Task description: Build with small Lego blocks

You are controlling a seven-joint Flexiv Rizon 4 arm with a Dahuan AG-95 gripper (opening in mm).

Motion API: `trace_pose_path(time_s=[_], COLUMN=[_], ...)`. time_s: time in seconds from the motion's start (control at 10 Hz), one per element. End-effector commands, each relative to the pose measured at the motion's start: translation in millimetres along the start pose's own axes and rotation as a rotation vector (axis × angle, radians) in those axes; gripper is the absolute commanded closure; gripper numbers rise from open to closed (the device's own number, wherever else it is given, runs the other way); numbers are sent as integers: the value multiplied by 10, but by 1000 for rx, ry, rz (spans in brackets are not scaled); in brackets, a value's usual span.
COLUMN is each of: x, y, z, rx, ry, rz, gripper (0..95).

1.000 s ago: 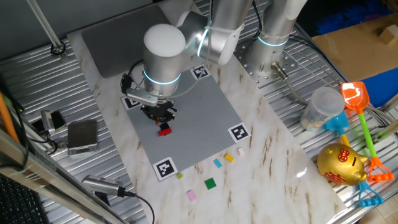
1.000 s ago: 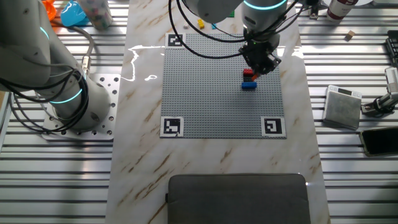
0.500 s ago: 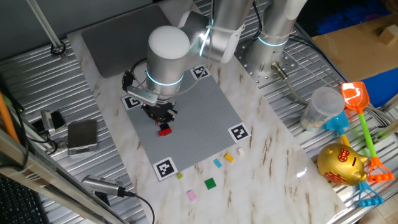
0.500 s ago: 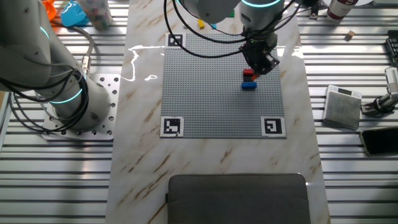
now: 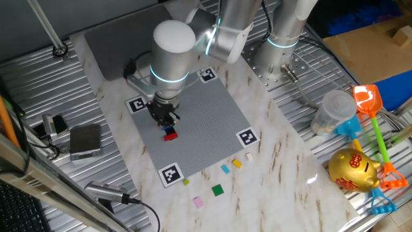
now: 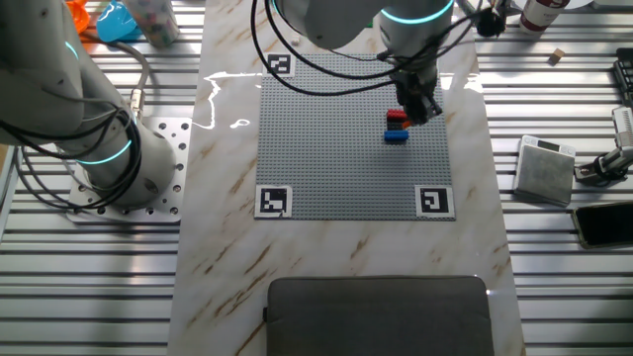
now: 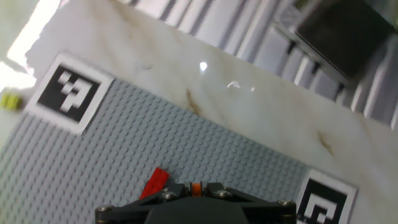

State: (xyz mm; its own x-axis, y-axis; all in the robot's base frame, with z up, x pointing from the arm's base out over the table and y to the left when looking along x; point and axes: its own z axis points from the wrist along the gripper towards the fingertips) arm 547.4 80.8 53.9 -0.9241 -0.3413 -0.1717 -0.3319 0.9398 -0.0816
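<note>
We see bright, even light in both fixed views, with glare on the marble table (image 6: 223,94) toward ten o'clock; our hand view is blurred throughout.

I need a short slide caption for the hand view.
Hand view: gripper above grey baseplate, red brick beneath.

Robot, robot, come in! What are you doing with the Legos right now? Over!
Gripper low over the baseplate, jaw state unclear. Red brick and blue brick sit beside it. Loose bricks wait off the plate. Nothing in the way.
</note>
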Motion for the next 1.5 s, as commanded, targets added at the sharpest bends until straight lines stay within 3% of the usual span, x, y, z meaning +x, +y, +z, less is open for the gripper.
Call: trace_pose_path(time_s=[0.1, 0.7, 1.1, 1.2, 1.5], x=[-24, -6, -6, 0, -11], y=[-56, -193, -190, -166, -68], z=[74, 142, 135, 140, 110], rx=[-7, -5, -41, -65, -89], ry=[-4, 4, 24, 29, 45], rz=[123, -1, -64, -90, -148], gripper=[950, 950, 950, 950, 950])
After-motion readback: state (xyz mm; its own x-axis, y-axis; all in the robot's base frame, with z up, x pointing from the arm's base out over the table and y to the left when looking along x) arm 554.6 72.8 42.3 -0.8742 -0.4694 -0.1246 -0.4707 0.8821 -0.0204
